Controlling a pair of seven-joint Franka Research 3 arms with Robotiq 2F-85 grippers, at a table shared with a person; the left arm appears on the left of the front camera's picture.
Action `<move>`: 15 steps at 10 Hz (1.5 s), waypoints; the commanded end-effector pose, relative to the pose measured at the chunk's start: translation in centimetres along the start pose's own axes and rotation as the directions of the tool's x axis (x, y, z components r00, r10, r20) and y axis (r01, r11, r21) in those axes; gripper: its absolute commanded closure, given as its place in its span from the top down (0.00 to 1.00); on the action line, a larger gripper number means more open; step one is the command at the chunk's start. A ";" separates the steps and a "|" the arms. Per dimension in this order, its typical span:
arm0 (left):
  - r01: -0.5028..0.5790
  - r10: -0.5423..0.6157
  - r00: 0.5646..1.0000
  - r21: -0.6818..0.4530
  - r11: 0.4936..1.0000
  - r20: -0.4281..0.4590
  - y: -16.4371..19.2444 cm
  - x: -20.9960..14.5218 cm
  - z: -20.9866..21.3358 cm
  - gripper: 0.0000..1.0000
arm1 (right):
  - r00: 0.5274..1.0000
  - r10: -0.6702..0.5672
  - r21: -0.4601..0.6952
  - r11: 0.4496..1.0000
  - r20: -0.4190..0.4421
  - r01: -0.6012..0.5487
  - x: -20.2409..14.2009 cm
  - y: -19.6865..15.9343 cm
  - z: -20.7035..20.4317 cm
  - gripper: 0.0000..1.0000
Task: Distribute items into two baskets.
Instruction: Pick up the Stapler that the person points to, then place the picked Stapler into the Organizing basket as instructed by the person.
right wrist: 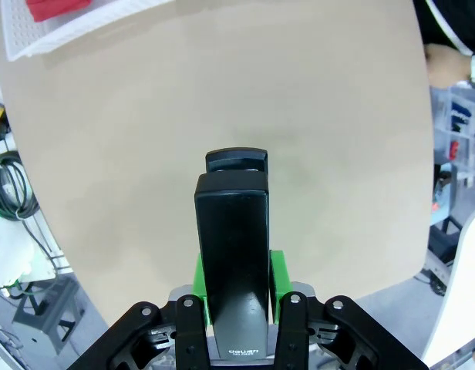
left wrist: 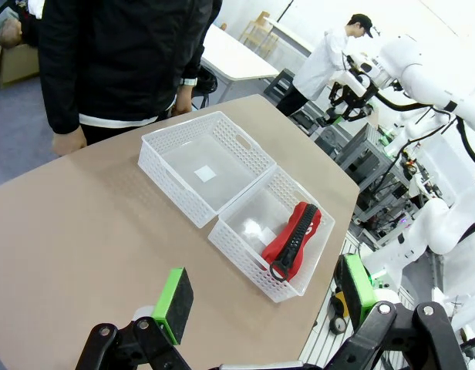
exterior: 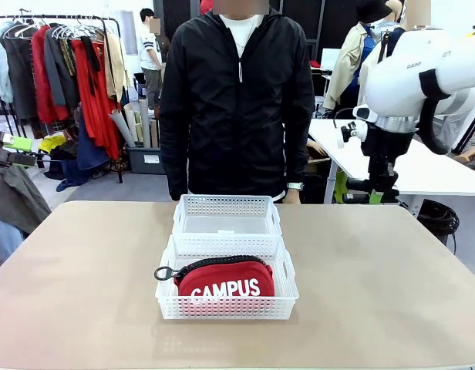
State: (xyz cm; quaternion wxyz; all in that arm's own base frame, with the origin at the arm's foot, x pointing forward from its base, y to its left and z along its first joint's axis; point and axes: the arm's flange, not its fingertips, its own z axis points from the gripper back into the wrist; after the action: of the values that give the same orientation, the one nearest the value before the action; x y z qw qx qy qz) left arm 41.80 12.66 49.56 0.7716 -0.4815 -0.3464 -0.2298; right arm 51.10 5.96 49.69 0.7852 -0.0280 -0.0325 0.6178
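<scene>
In the middle of the front view, the near basket [exterior: 222,309] and far basket [exterior: 222,206] sit end to end, touching, with bare counter [exterior: 83,277] all round out to every edge. Pouch [exterior: 226,280] lies in the near basket, along its near wall. Right claw [right wrist: 237,270] is clenched on the stapler [right wrist: 231,247], high over open counter. Left claw [left wrist: 266,294] hangs released, pads wide.
</scene>
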 end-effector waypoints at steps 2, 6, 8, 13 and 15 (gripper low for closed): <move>0.002 -0.002 1.000 0.001 1.000 0.005 -0.1 0.0 0.1 1.00 | 0.999 0.043 0.003 0.999 0.033 -0.043 -1.6 1.4 1.6 0.00; 0.002 -0.002 1.000 0.001 1.000 0.005 -0.1 0.0 0.1 1.00 | 1.000 0.031 -0.003 1.000 0.007 -0.031 -1.4 1.0 1.9 0.00; 0.002 -0.002 1.000 0.001 1.000 0.005 -0.1 0.0 0.1 1.00 | 1.000 0.031 -0.003 1.000 0.007 -0.031 -1.4 1.0 1.9 0.00; 0.002 -0.002 1.000 0.001 1.000 0.005 -0.1 0.0 0.1 1.00 | 1.000 0.031 -0.003 1.000 0.007 -0.031 -1.4 1.0 1.9 0.00; 0.002 -0.002 1.000 0.001 1.000 0.005 -0.1 0.0 0.1 1.00 | 1.000 0.031 -0.003 1.000 0.007 -0.031 -1.4 1.0 1.9 0.00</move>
State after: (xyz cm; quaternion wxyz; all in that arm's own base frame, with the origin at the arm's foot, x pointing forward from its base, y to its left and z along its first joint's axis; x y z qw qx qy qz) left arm 41.80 12.67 49.56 0.7716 -0.4815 -0.3464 -0.2298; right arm 49.70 4.63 51.19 0.7694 -0.0247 -0.0320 0.6375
